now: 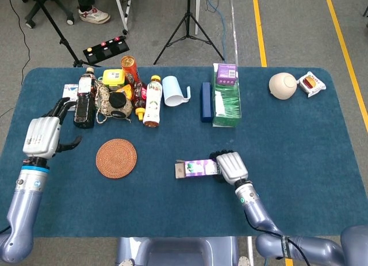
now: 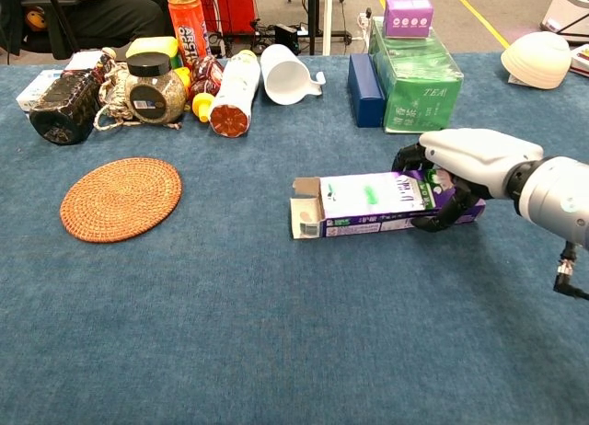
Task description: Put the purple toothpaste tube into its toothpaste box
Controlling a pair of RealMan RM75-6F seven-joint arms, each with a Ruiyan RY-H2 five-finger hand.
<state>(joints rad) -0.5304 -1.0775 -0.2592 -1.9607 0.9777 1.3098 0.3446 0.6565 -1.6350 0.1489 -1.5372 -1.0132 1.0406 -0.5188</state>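
The purple and white toothpaste box (image 1: pixel 194 168) (image 2: pixel 368 202) lies flat on the blue table, its open flapped end (image 2: pixel 306 207) pointing left. My right hand (image 1: pixel 230 166) (image 2: pixel 465 163) grips the box's right end, fingers wrapped over the top and front. No toothpaste tube shows outside the box, and I cannot see into the open end. My left hand (image 1: pixel 43 136) hovers at the table's left side with fingers spread and holds nothing. The chest view does not show it.
A woven coaster (image 1: pixel 116 158) (image 2: pixel 121 197) lies left of centre. Along the back stand a cluster of bottles and jars (image 2: pixel 147 75), a tipped white cup (image 2: pixel 287 74), a blue box (image 2: pixel 365 89), a green tea box (image 2: pixel 416 71) and a bowl (image 2: pixel 539 59).
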